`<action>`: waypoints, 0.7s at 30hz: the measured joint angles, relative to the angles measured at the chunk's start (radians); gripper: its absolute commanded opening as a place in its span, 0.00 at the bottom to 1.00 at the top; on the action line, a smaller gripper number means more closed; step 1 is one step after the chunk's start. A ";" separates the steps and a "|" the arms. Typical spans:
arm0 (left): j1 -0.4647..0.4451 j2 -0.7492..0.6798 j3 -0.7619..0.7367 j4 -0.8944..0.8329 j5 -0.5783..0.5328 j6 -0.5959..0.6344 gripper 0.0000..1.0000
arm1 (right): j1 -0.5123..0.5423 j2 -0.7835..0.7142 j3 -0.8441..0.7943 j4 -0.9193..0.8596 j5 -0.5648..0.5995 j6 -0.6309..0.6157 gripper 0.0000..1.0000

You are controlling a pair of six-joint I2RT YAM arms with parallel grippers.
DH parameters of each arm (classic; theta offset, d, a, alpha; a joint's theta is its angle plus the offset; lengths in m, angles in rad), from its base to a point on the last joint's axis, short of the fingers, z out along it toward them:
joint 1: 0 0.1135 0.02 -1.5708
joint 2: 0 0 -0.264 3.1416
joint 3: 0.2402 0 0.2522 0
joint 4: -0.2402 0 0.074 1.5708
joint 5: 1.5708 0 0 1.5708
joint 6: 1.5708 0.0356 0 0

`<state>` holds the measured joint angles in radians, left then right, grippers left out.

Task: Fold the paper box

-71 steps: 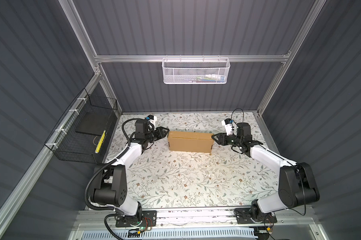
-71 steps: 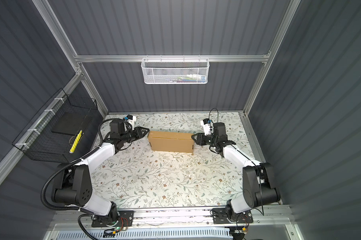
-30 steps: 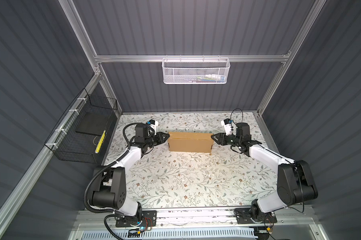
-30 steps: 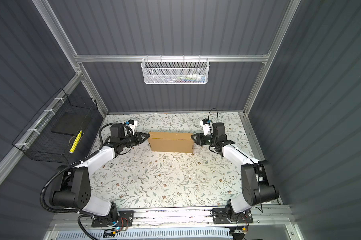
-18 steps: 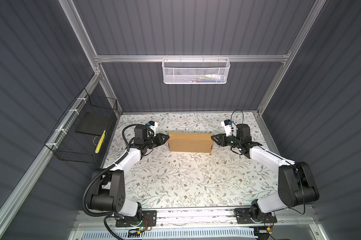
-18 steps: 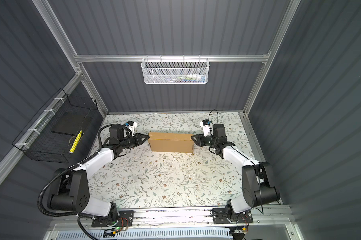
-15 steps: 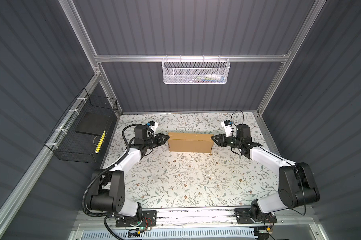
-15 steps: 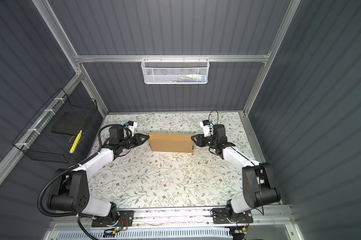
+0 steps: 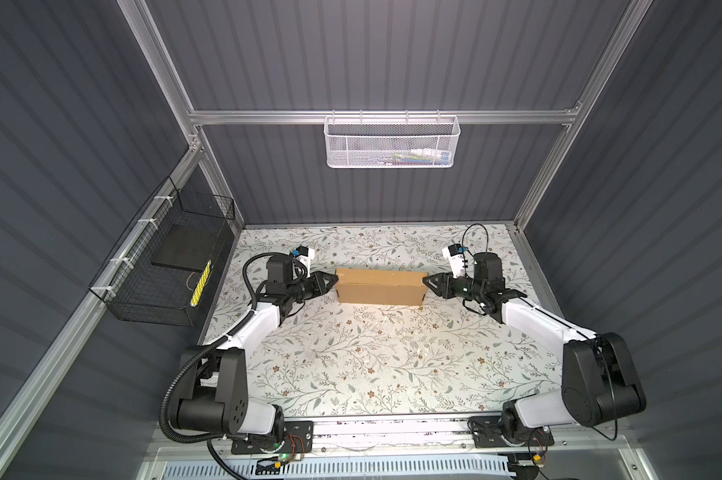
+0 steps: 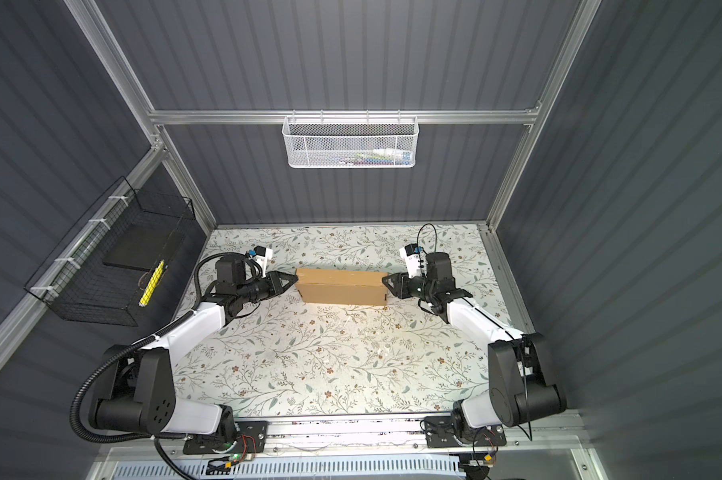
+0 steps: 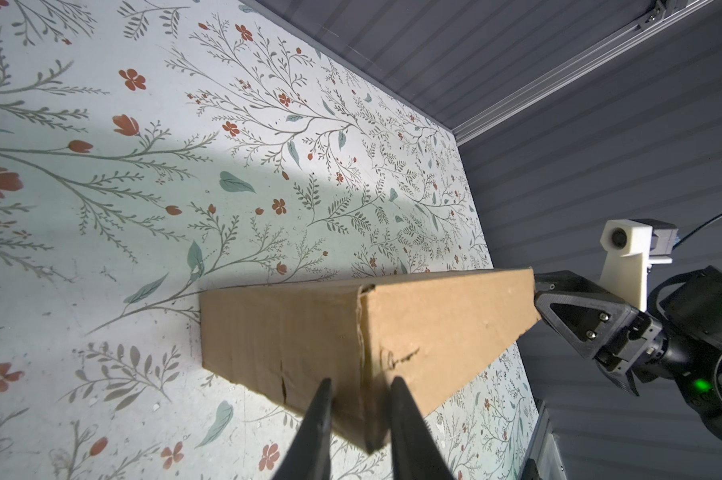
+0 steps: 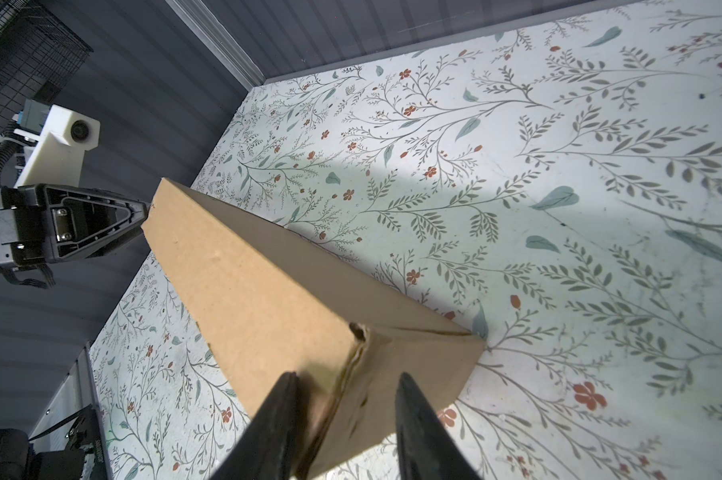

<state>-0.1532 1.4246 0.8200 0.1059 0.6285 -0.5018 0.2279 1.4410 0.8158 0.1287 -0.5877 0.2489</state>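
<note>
Far left, on the side wall, the black wire basket [image 9: 164, 266] plays no part. The left gripper [image 9: 333, 279] sits at the left end of the paper box [image 9: 380, 286], tip touching it near the top edge. In the left wrist view its fingers [image 11: 321, 415] stand a narrow gap apart w/ the box's end edge showing btw them, but can't tell whether they pinch cardboard or only rest against it. The box lies on the floral table [image 9: 371, 357], in the far half, approx midway btw left & right, long side running across. It reads as a closed shallow box: lid down, a dark line along the near top edge where lid meets front, no flap sticking out or lying flat. So the folding looks nearly all done, imo. Minor flaws: a short slit in the left end face & a crumpled corner at the right end. The right gripper [image 9: 425, 280] meets the right end the same way. Its fingers [image 12: 280, 415] are wider apart, straddling that end's edge; grip or no grip, can't tell either. What's prob left: press/square the ends so the tabs seat, then let go & back both arms off.
</note>
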 measured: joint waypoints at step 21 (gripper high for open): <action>0.000 -0.053 -0.042 -0.027 0.000 0.000 0.24 | 0.007 -0.048 -0.032 -0.034 -0.001 -0.018 0.40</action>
<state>-0.1535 1.3712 0.7780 0.0788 0.6289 -0.5018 0.2348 1.3933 0.7834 0.0944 -0.5884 0.2306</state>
